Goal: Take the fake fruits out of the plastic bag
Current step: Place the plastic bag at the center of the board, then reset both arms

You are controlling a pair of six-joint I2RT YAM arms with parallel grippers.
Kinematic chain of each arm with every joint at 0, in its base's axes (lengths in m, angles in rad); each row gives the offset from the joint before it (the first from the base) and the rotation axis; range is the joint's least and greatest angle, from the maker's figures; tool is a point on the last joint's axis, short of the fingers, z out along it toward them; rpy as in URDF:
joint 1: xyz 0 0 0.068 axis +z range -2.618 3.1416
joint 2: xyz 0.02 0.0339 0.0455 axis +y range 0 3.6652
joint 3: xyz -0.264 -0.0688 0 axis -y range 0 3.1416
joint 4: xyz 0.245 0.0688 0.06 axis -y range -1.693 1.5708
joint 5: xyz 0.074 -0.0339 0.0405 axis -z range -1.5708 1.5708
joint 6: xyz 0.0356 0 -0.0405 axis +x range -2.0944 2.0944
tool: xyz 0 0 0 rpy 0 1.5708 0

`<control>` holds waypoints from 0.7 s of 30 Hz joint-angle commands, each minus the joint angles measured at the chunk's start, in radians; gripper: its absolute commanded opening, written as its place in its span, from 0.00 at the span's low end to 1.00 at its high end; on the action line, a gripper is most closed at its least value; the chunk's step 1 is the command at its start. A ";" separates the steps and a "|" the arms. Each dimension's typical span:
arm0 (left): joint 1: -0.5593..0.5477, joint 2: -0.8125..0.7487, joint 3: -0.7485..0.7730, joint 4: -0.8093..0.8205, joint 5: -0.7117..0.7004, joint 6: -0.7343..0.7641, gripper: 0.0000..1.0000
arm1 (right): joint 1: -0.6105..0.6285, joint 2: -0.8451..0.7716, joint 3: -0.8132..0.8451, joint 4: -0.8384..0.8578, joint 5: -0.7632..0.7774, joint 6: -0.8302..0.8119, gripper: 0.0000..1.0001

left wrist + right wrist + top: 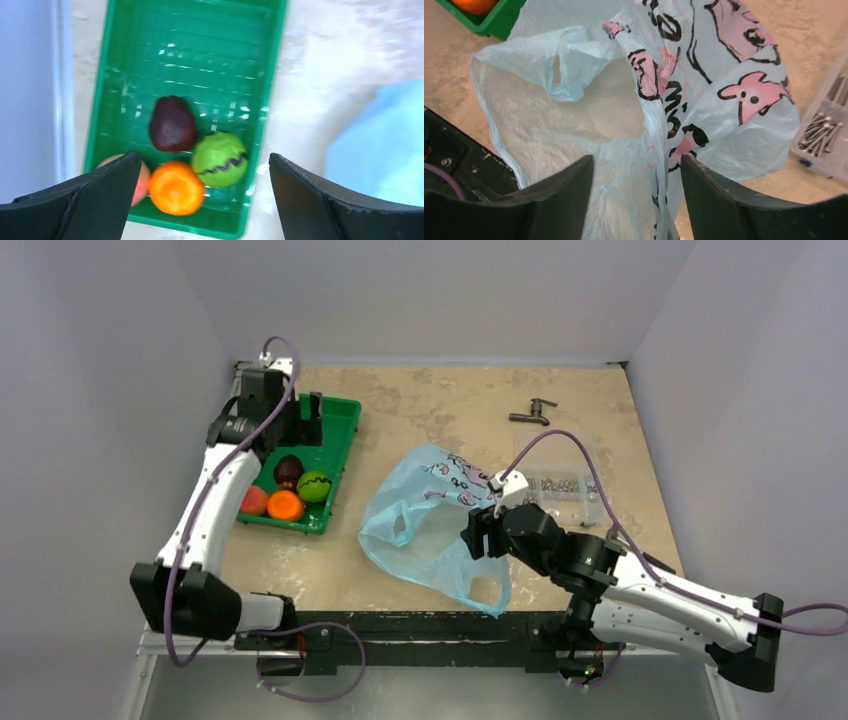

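Note:
All four fake fruits lie in the near end of a green tray (345, 425): maroon-brown (288, 470), bright green (314, 486), orange (286, 506), red-peach (254, 501). My left gripper (308, 418) hangs open and empty above the tray. Its wrist view shows the maroon (172, 124), green (220, 159), orange (176, 187) and peach (144, 179) fruits below the gripper (204, 167). The light-blue plastic bag (425, 525) lies limp on the table. My right gripper (480, 535) is open just over it, nothing between its fingers (636, 170).
A clear rigid box of screws (560, 485) stands right of the bag, also in the right wrist view (824, 130). A dark metal tap (532, 415) lies at the back. The tray's corner (499, 22) shows beyond the bag. Grey walls close in three sides.

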 commanded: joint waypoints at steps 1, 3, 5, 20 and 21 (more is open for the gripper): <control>0.002 -0.186 -0.071 -0.022 0.275 -0.196 0.99 | 0.003 -0.012 0.134 -0.092 0.102 0.039 0.69; 0.002 -0.278 -0.115 -0.019 0.373 -0.283 0.99 | 0.003 -0.008 0.190 -0.157 0.136 0.065 0.79; 0.002 -0.389 -0.160 -0.008 0.464 -0.345 0.98 | 0.003 -0.005 0.252 -0.221 0.158 0.080 0.85; 0.002 -0.867 -0.057 -0.067 0.462 -0.473 0.98 | 0.003 -0.050 0.722 -0.402 0.349 -0.022 0.99; 0.002 -0.880 -0.053 -0.062 0.460 -0.478 0.98 | 0.003 -0.055 0.734 -0.390 0.360 -0.032 0.99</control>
